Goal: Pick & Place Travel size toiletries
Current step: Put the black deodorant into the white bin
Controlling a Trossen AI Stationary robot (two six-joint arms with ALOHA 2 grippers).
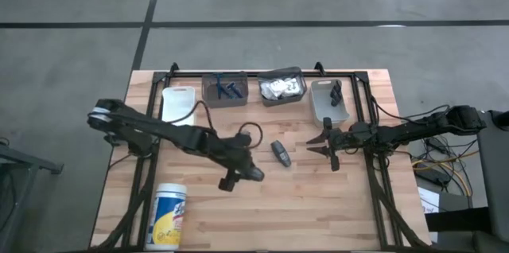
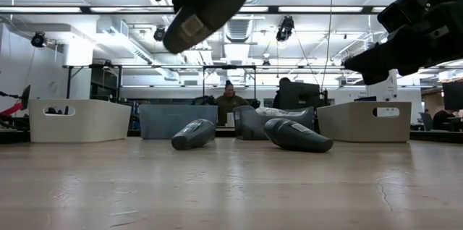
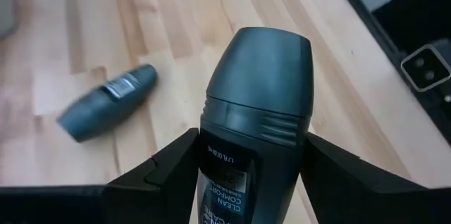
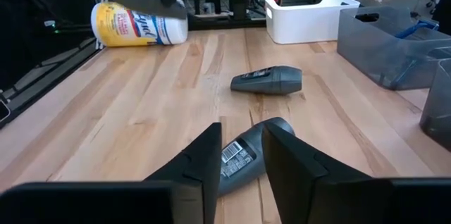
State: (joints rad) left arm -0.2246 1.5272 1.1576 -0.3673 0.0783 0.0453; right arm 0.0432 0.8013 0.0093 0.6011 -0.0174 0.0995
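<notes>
While left pincer (image 3: 250, 175) grips one | two tubes (image 1: 280, 153) on table (image 1: 318, 205)

Bare table (image 1: 318, 205) up front; bins (image 1: 282, 87) line the far edge.

Three dark grey tubes with rounded caps. One tube (image 3: 254, 111) up in the air over the tabletop's middle, pinched by the left gripper (image 3: 250, 160), cap end poking out, label reading "Clean Comfort". Second tube (image 1: 280, 153) flat on its side at the tabletop's middle. Third tube (image 4: 243, 155) flat too, a little nearer the right edge. Along the far edge, in a row: thin blue sticks (image 1: 231, 89) in a grey bin (image 1: 208, 94) — small white packets (image 1: 282, 87) in a clear bin (image 1: 264, 98) — small black pieces (image 1: 336, 94) in a pale bin (image 1: 318, 106).
</notes>
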